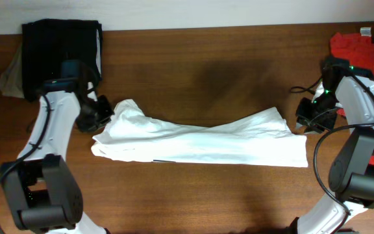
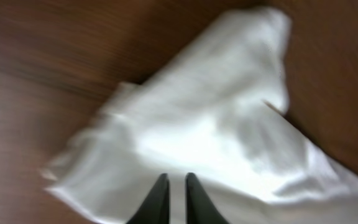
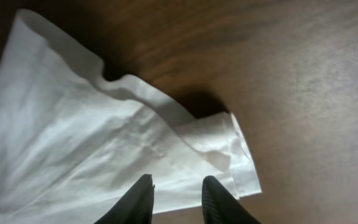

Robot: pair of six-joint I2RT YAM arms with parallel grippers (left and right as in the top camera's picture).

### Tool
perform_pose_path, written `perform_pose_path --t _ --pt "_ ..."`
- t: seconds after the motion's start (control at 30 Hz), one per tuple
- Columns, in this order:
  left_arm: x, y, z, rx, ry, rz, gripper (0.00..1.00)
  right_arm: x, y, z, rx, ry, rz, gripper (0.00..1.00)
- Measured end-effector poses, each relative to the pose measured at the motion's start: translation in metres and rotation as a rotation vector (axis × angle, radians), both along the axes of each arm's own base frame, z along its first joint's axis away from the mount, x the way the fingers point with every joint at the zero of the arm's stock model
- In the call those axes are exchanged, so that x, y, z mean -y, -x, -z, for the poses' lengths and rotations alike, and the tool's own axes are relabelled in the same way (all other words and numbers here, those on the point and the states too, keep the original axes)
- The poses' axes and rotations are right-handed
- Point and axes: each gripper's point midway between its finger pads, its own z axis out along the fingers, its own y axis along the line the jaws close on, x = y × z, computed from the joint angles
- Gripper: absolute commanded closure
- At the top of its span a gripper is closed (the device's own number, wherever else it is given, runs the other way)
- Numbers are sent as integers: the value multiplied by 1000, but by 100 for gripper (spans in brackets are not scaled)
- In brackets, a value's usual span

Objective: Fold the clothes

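The white T-shirt [image 1: 200, 140] lies as a long folded band across the middle of the wooden table [image 1: 206, 65], its left end bunched up and its right end flat. My left gripper [image 1: 106, 116] hovers at the bunched left end. In the left wrist view the left gripper [image 2: 176, 177] points over the cloth [image 2: 216, 124], jaws a slim gap apart with nothing pinched. My right gripper [image 1: 308, 122] is at the shirt's right edge. In the right wrist view it [image 3: 178, 182] stands only part open above the hemmed corner [image 3: 241, 168], not holding it.
A black garment [image 1: 60, 39] with a beige one [image 1: 10, 78] under it lies at the back left corner. A red shirt with white print [image 1: 369, 55] lies at the back right, just behind the right arm.
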Motion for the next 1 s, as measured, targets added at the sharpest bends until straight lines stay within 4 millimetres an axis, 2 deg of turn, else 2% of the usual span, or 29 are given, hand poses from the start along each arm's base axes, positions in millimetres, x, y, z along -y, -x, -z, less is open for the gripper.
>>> perform_pose_path --t 0.1,0.2,0.3,0.4,0.53,0.63,0.87,1.0 --pt "38 2 0 -1 31 102 97 -18 -6 0 14 -7 -49 71" --pt "56 12 9 -26 43 149 98 -40 -10 0 18 -14 -111 71" --pt "68 25 26 -68 47 182 99 -65 -11 3 21 -18 -180 71" --pt "72 36 42 -126 50 192 99 -80 -10 7 17 -21 -206 71" --pt "72 42 65 -188 52 190 99 -95 -9 23 31 -18 -229 69" --pt "72 47 79 -233 52 189 99 -104 1 39 16 -19 -243 69" --pt "68 54 82 -284 61 175 99 -103 21 58 -33 -21 -221 69" --pt "48 57 82 -312 81 106 99 -104 16 61 -11 -19 -215 69"
